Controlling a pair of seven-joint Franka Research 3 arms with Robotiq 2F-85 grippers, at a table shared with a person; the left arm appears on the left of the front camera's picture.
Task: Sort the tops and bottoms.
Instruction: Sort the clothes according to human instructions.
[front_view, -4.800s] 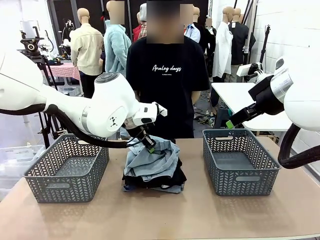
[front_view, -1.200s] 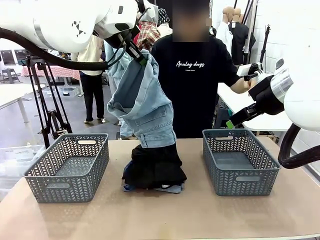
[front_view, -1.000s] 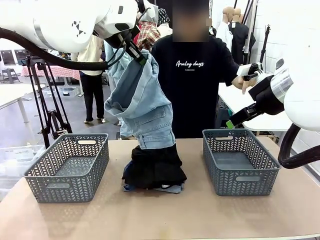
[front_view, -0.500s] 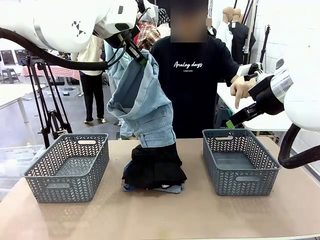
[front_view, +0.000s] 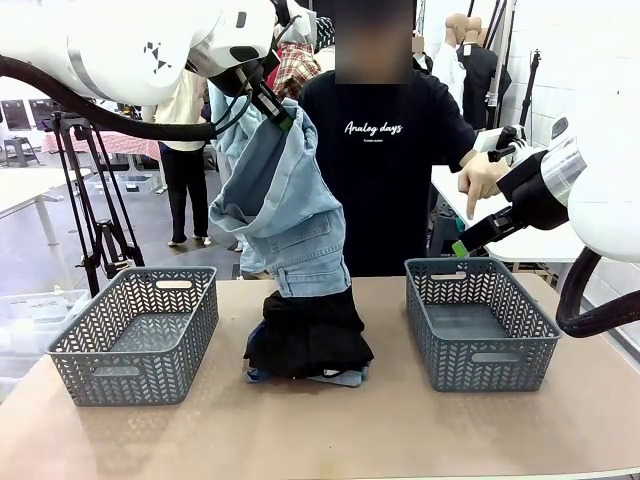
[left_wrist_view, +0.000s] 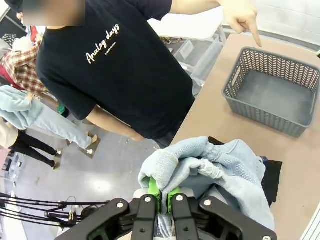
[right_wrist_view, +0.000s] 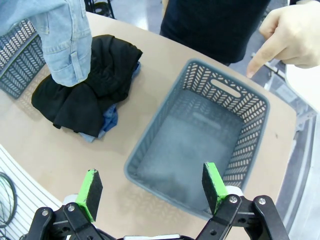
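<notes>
Table (front_view: 420, 440) has bare room along the near edge and in the gaps between the pile and each bin. The left basket (front_view: 135, 335) and right basket (front_view: 480, 325) both look empty, each well apart from the pile in the middle. Left arm is raised high with the denim shorts (front_view: 285, 210) hanging from it over the pile, and the left gripper (left_wrist_view: 163, 192) is pinched tight on one bunched fold of them. Main risk is that small bite: a fast swing could let the denim slip out. The waistband hangs down to the black top (front_view: 310, 335) on the pile; can't tell if it touches. If it does, moving sideways without more lift may drag the top or the blue garment (right_wrist_view: 107, 122) under it toward the table edge. The low waistband could also snag a basket rim on the way across. The person's hand (front_view: 480, 180) points down over the far rim of the right basket, likely marking it as the bin, so swinging cloth could hit that hand. The right gripper (right_wrist_view: 151, 189) hovers just above the same basket with jaws wide apart and empty, crowding the drop zone. The left side is more open.
</notes>
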